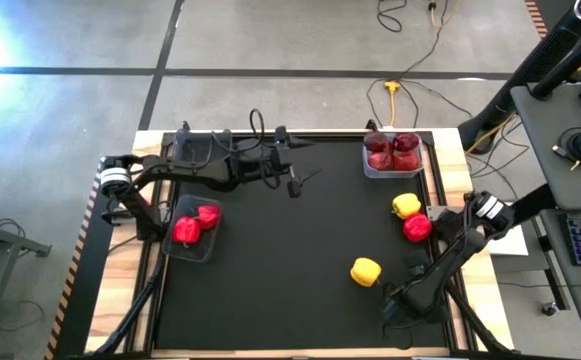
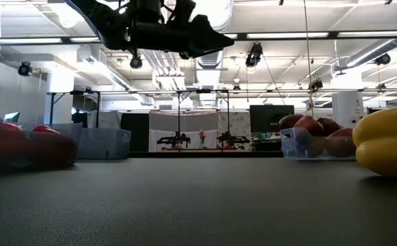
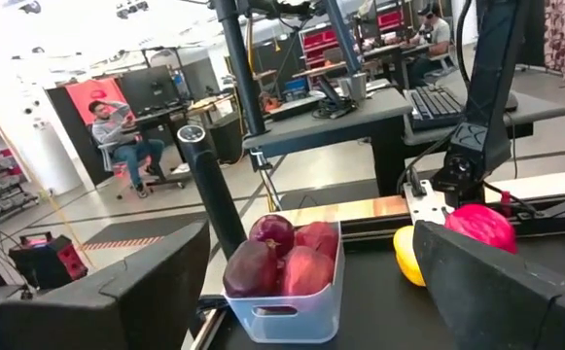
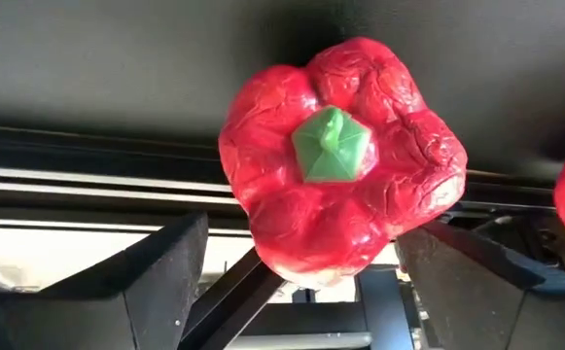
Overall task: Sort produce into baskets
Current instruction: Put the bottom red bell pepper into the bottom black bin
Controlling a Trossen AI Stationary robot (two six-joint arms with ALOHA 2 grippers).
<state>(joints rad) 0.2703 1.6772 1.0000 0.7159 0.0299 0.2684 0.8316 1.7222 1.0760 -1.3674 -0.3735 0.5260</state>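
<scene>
No words or labels can be read on anything. A clear bin [image 1: 391, 158] sits at the far right corner of the black table [image 1: 290, 270]. It holds a few dark maroon fruits [image 1: 404, 143], piled close together. A dark bin [image 1: 192, 243] sits near the left edge, and two red peppers [image 1: 187, 230] lie in it, side by side. Four pieces lie loose on the right part of the table. One yellow pepper [image 1: 405, 206] touches a red pepper [image 1: 417, 228] close to the right edge. Another yellow pepper [image 1: 365, 271] lies alone, nearer the front. The left gripper [image 1: 294, 187] hangs in the air over the far middle of the table. Its fingers [image 3: 156, 292] are spread wide and hold nothing. The right gripper [image 4: 297, 282] is low at the front right corner. Its fingers [image 4: 160, 277] are also spread wide, and a loose red pepper with its green stem shows between them, but they do not pinch it.
</scene>
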